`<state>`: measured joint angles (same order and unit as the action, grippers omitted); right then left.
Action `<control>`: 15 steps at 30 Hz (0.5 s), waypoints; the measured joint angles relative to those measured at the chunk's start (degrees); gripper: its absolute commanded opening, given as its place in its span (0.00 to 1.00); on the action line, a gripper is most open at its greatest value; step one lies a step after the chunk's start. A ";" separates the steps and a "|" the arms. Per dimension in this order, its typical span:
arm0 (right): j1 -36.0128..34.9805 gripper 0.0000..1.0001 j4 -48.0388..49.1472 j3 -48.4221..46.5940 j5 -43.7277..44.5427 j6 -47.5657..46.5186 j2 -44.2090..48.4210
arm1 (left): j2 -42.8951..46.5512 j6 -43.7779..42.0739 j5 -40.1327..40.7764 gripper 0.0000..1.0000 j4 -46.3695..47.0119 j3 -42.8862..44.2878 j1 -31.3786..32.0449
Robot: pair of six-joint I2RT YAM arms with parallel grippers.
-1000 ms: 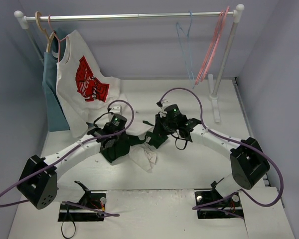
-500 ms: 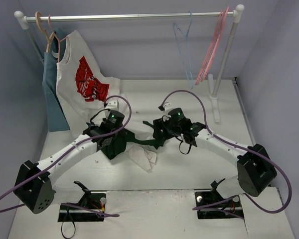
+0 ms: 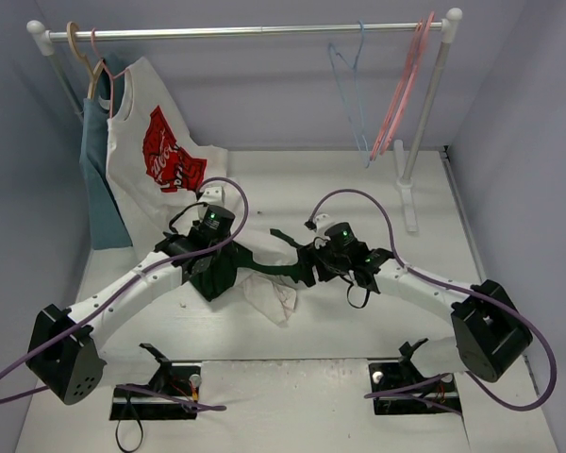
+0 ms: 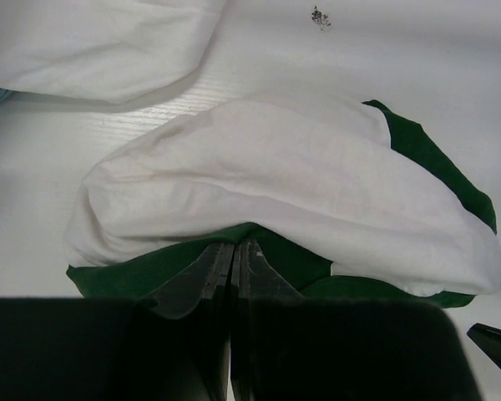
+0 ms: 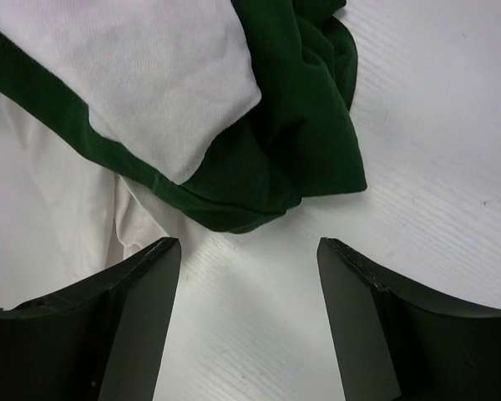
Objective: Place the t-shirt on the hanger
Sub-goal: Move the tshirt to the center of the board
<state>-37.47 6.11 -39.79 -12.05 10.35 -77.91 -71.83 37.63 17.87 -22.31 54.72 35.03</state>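
Crumpled on the bench [image 3: 311, 179] at frame centre, the t-shirt [image 3: 267, 283] is clamped at a green edge by the left gripper [image 4: 234, 259], seemingly for lifting, while the right gripper [image 5: 249, 244] is spread empty beside it and the hanger [image 3: 342, 80] is hung at upper right.

Shows two matching arms: left arm [image 3: 123, 288] and right arm [image 3: 420, 278], both with white tubular links and black joint housings. Carries a bulky black shoulder block [image 3: 66, 354] at each base, above black base plates [image 3: 156, 396]. Trails a purple cable [image 3: 357, 192] in loops along each arm. Glows green at wrist LEDs. Ends in matte black fingers [image 5: 134, 317], broad and wedge-shaped.
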 measured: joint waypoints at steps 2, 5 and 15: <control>0.00 0.68 0.92 -0.37 -0.31 -0.26 -1.20 | 0.04 -0.13 -0.02 0.00 -0.48 0.46 0.00; 0.00 0.68 1.57 -1.55 -1.11 -1.09 -4.28 | 0.15 -0.37 -0.02 0.00 -1.53 1.27 -0.02; -0.46 0.21 2.27 -5.53 -3.50 -4.94 -9.31 | 1.03 -1.88 -0.96 0.00 -4.92 6.03 -0.22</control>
<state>-37.93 8.38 -45.32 -15.55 5.41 -87.22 -70.81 35.75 16.91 -27.22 60.75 34.81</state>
